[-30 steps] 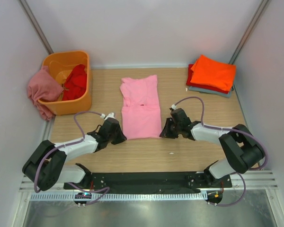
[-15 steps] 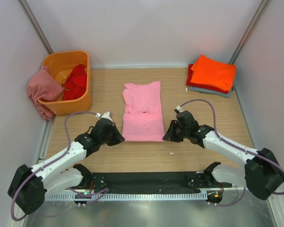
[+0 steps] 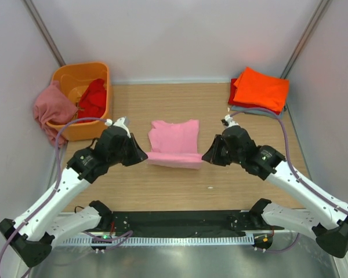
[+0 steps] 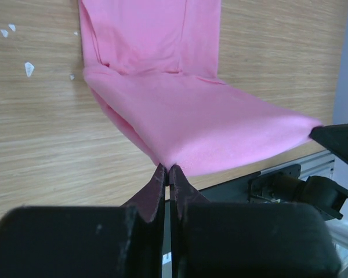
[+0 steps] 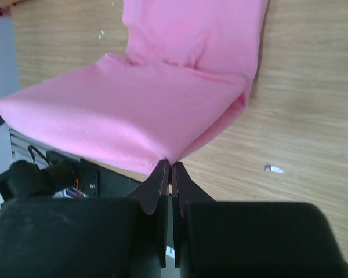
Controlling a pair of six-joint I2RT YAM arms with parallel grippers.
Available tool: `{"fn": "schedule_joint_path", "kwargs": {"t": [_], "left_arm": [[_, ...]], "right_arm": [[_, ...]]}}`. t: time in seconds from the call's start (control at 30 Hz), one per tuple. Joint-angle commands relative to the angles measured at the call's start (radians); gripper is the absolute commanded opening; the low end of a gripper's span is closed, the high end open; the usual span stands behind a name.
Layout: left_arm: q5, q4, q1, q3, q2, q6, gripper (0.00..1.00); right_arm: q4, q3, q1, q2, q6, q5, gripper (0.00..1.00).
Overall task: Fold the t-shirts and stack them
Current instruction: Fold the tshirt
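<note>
We held the light pink t-shirt point(image 3: 175, 138) at the middle of the table point(image 3: 133, 191), its near hem raised off the wood. Our left gripper point(image 3: 142, 157) pinched the hem's left corner and our right gripper point(image 3: 205, 157) its right corner. A folded orange t-shirt point(image 3: 261, 88) lay in the far right corner.

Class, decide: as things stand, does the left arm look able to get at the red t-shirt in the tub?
Probably not yet: the left gripper is shut on a corner of the pink t-shirt. Nothing blocks the way to the red t-shirt once it lets go.
</note>
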Motion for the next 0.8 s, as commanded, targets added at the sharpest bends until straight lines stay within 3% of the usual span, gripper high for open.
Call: {"fn": "schedule_joint_path", "kwargs": {"t": [0.0,0.37,0.77], "left_arm": [[-0.060,-0.095,0.002,0.091,0.063,0.060,0.01],[-0.049,-0.032,0.034,0.220,0.296,0.141,0.02],[0.072,0.014,0.203,0.291,0.461,0.218,0.02]], "right_arm": [[-0.113,0.162,0.000,0.086,-0.066,0.151,0.01],[-0.043,0.256,-0.143,0.292,-0.190,0.093,0.01],[0.002,0.347,-0.204,0.448,-0.248,0.035,0.01]]}}
